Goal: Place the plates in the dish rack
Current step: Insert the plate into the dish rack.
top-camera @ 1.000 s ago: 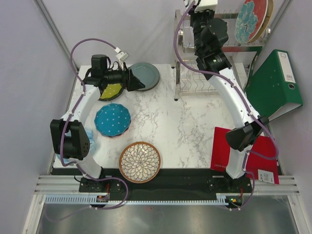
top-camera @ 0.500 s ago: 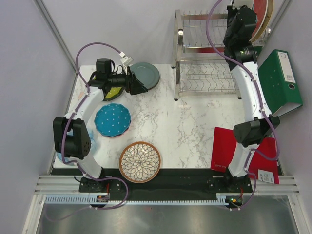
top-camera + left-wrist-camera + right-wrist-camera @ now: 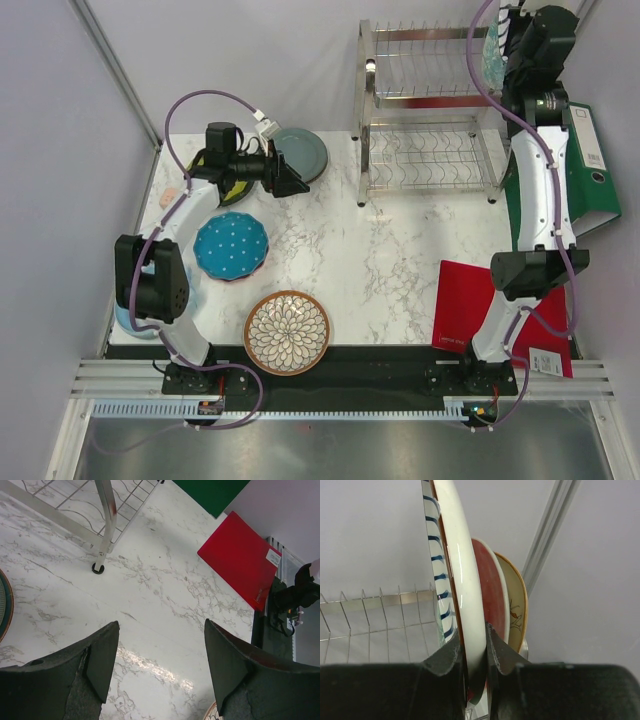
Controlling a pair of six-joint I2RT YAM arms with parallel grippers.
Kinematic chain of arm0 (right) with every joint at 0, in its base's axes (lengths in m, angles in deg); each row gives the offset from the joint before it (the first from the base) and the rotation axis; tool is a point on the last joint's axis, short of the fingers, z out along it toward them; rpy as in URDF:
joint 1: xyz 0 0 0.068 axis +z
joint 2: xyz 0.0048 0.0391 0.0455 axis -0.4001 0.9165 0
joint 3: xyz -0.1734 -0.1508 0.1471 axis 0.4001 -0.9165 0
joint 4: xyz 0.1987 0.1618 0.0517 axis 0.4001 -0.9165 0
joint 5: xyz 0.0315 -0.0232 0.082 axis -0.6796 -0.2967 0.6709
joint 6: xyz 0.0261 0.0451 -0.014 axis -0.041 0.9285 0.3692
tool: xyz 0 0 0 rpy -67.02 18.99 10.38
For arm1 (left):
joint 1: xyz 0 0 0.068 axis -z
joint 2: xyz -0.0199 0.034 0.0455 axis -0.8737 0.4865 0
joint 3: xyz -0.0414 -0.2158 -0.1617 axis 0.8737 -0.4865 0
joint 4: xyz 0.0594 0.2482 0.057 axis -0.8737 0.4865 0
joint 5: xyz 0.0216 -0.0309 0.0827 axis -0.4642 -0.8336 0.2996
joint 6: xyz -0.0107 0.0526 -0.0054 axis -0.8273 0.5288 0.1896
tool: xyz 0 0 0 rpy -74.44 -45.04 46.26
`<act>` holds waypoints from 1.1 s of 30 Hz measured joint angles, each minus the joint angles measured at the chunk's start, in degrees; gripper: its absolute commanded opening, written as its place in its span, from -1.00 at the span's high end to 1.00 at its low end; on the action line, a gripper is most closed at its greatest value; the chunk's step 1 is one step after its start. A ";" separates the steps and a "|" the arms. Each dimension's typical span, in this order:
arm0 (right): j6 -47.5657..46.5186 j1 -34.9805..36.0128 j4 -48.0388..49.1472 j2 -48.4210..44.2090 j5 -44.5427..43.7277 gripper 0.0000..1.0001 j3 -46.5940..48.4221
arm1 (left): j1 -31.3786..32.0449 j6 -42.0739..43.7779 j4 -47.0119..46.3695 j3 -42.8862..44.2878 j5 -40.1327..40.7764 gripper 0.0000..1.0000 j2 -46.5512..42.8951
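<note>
Your right gripper is pressed together on the lower rim of a white plate with dark stripes, one finger on each face. The plate stands on edge, its long axis running straight up from the fingers. Just beside it on the right stand a red plate and a tan plate, close-packed. The wire slots of the dish rack run off to the left. The fingers hide the bottom edge, so you cannot tell whether the rim already sits between two wires. I judge that the next move turns on this: keep the plate upright and lower it in line with the wires.

Your left gripper hangs spread and empty over the marble table. From above, the grey-blue plate lies flat just past its fingertips, so that arm is the nearer one. The lime plate shows under the left arm. The teal plate and a petal-patterned plate lie nearer its base.

A green binder leans beside the rack, and a red folder lies on the table's right side. Pale walls close in on both sides.
</note>
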 measured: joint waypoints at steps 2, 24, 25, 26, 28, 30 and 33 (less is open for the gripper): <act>0.74 -0.96 -1.33 -0.24 1.14 1.00 0.09 | 0.11 0.00 -0.33 0.00 -0.07 -0.51 0.07; 2.40 -0.74 -5.14 -0.61 6.12 1.00 -2.29 | 0.20 0.00 -0.79 0.00 -1.27 -0.51 2.91; 2.47 -0.74 -5.09 -0.61 6.10 1.00 -2.29 | 0.20 0.00 -0.81 0.00 -1.36 -0.51 2.99; 2.45 -0.74 -5.09 -0.61 6.10 1.00 -2.29 | 0.20 0.00 -0.83 0.02 -1.40 -0.51 3.06; 2.45 -0.74 -5.01 -0.61 6.08 1.00 -2.32 | 0.20 -0.02 -0.85 0.07 -1.42 -0.50 3.19; 2.43 -1.03 -4.42 -0.68 6.19 1.00 -2.60 | 0.20 0.00 -0.98 0.07 -1.46 -0.50 3.37; 1.92 -1.68 -2.67 -0.79 6.10 1.00 -3.17 | 0.20 -0.02 -1.14 0.07 -1.51 -0.50 3.67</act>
